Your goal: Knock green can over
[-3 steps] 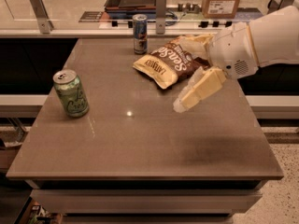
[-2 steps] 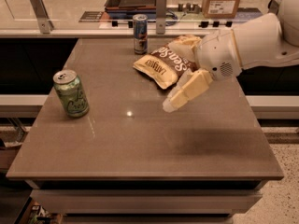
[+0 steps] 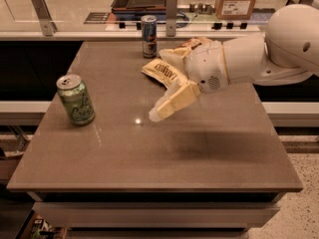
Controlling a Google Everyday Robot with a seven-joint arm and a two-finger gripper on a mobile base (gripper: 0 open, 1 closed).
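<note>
Camera view: empty, wide-open end effector [image 3: 160,86] hovers well apart from green can [image 3: 76,99].

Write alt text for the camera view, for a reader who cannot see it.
A white robot arm holds its open tool above the middle of a brown table, apart from the upright green can near the left edge. A chip bag and a blue-and-silver can sit at the back.

We see the tool [image 3: 162,85] hanging above the bench [image 3: 149,153], jaws spread, its far finger blurring into the chip bag [image 3: 160,72], whose right part it hides. The arm [image 3: 294,39] runs off the right edge. The blue can [image 3: 148,34] has lettering too small to read.
</note>
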